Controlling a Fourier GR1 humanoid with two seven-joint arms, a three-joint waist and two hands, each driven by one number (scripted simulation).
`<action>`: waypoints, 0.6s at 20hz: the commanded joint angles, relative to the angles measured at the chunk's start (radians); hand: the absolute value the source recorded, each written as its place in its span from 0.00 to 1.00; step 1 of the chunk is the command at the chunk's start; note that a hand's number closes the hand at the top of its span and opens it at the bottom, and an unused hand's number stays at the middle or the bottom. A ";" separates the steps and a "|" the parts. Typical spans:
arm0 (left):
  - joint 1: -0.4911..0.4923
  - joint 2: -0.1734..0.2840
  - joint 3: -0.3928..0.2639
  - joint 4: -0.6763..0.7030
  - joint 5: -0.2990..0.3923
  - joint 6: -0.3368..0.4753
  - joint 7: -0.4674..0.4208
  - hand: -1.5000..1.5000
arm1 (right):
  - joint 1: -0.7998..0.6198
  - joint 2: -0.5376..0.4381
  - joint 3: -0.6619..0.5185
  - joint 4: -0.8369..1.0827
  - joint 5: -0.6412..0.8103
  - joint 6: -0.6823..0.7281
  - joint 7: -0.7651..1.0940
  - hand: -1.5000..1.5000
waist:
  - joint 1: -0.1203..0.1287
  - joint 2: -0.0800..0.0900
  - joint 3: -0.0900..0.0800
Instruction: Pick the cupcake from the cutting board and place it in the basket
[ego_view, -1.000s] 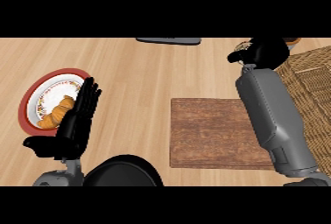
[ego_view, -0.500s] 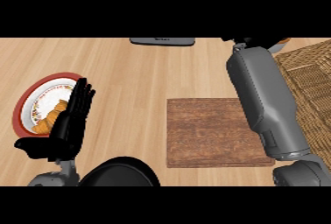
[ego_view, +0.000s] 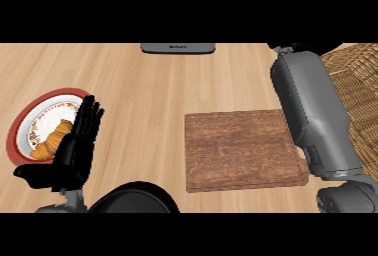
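At six o'clock, nearest me, a black round shape (ego_view: 133, 197) is sitting at the edge of my view. At eight o'clock my left hand (ego_view: 74, 145) is resting open, fingers (ego_view: 90, 116) straight and together, pointing away from me, holding nothing; it is lying just beside a plate (ego_view: 22, 125) carrying a croissant (ego_view: 53, 142).

At four o'clock the cutting board (ego_view: 244, 150) is lying bare on the tabletop (ego_view: 140, 85), with no cupcake showing on it, so I am judging the pick done. My right forearm (ego_view: 314, 110) is stretching past the board's right edge toward one o'clock, beside the basket (ego_view: 358, 85). My right hand is passing out of view at the top, so I cannot tell how its fingers stand, nor where the cupcake is. Placing it appears to be what is left.

At twelve o'clock a dark grey object (ego_view: 177, 48) is sitting.
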 joint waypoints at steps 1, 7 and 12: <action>0.006 0.012 0.019 -0.019 0.020 -0.010 0.012 0.50 | 0.001 -0.019 -0.030 -0.002 0.046 0.040 0.198 1.00 | -0.002 0.000 0.001; 0.047 -0.010 -0.002 -0.031 0.001 0.002 -0.009 0.50 | 0.151 -0.001 -0.066 -0.160 0.050 -0.018 0.120 1.00 | -0.018 -0.006 0.001; 0.030 -0.018 -0.014 -0.058 -0.017 0.023 0.032 0.50 | 0.203 -0.017 -0.112 -0.249 0.031 0.096 0.063 1.00 | -0.022 -0.008 0.001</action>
